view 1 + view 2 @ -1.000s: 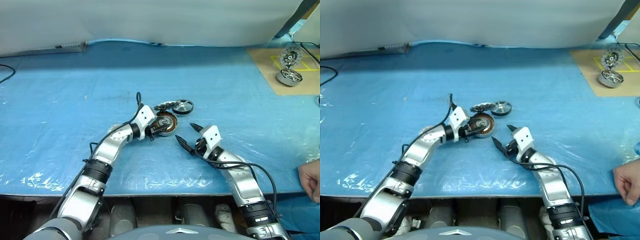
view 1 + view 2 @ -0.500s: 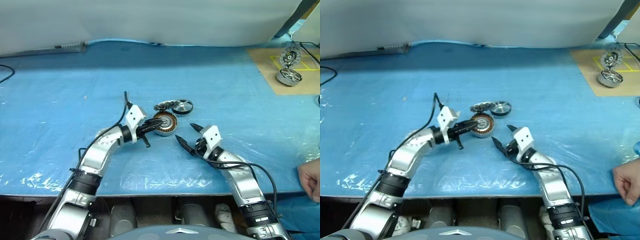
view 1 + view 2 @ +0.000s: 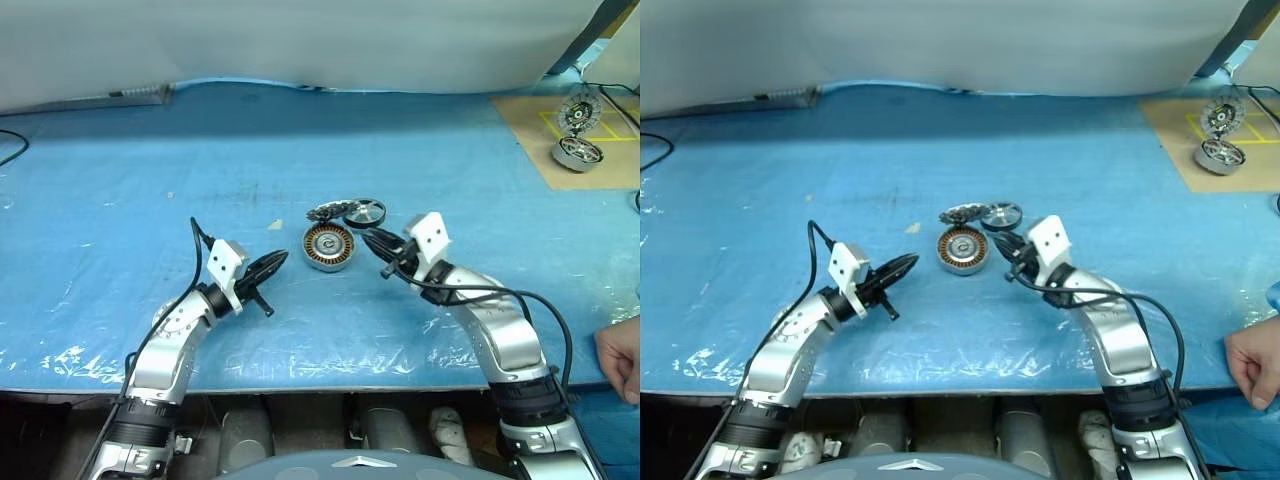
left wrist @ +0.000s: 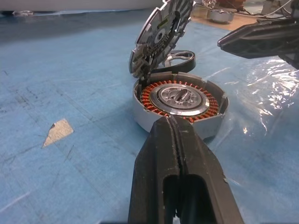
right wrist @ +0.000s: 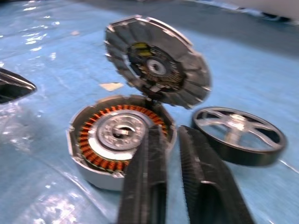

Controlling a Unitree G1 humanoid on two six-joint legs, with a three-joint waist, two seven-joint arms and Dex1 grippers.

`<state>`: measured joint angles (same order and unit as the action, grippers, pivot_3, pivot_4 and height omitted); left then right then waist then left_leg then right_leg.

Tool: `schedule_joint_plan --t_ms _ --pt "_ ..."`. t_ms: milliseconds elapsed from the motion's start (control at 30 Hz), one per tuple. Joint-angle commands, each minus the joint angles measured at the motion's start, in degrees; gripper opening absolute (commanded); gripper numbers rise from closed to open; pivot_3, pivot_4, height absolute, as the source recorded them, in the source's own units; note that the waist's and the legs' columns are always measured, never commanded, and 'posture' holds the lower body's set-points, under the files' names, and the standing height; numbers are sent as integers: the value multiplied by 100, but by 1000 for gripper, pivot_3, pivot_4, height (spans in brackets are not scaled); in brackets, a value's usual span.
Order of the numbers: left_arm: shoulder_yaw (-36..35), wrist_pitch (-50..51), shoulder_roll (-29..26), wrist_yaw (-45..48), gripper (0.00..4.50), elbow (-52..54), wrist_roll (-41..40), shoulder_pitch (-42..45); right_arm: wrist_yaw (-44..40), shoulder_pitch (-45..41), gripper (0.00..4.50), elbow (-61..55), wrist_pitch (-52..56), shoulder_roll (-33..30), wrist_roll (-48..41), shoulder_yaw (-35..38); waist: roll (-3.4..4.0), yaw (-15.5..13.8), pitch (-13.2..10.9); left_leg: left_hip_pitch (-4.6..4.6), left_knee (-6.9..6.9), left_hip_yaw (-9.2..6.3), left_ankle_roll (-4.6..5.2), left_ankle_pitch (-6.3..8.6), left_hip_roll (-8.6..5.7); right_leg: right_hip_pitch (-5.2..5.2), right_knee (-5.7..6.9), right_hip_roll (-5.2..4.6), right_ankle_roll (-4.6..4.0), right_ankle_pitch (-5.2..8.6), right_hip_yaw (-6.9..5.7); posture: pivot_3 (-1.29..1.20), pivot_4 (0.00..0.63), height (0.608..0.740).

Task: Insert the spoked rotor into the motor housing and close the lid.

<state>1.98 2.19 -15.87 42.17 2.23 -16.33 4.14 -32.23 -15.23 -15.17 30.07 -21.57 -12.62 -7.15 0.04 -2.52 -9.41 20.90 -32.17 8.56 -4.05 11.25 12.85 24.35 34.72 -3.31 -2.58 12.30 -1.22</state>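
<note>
Spoked rotor [image 3: 365, 212] lies flat, upper right of the motor housing [image 3: 329, 246]; closed, empty right tool [image 3: 372, 240] is nearer than closed left tool [image 3: 277, 259].

Shiny metal housing [image 4: 180, 109], seemingly copper windings
</note>
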Motion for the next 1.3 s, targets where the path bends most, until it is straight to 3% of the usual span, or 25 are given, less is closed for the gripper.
schedule_joint_plan --t_ms 33,367,800,1300 --pt "24 -366 29 -22 0 -69 75 -75 137 -363 69 -244 811 -6 105 -337 0 -2 0 -3 0 0 0 0 -1 0 0 -1 0 0 0 0 150 740" --pt "110 -492 51 -9 0 -220 86 -108 321 -1137 69 -33 1466 280 304 -811 0 -4 0 -18 -1 0 -2 -1 -2 1 3 -2 0 -1 2 0 150 740" --pt "216 -54 61 -148 0 182 16 -45 208 -1163 69 600 1084 323 484 -952 0 -6 0 -22 -5 1 -3 -1 -2 0 8 -1 0 -2 5 0 150 740" --pt "252 -151 68 -78 0 96 40 -189 257 -1009 69 347 1329 131 441 -689 0 -8 0 -26 -9 1 -2 -1 -2 -2 13 -2 0 -2 7 0 150 740"
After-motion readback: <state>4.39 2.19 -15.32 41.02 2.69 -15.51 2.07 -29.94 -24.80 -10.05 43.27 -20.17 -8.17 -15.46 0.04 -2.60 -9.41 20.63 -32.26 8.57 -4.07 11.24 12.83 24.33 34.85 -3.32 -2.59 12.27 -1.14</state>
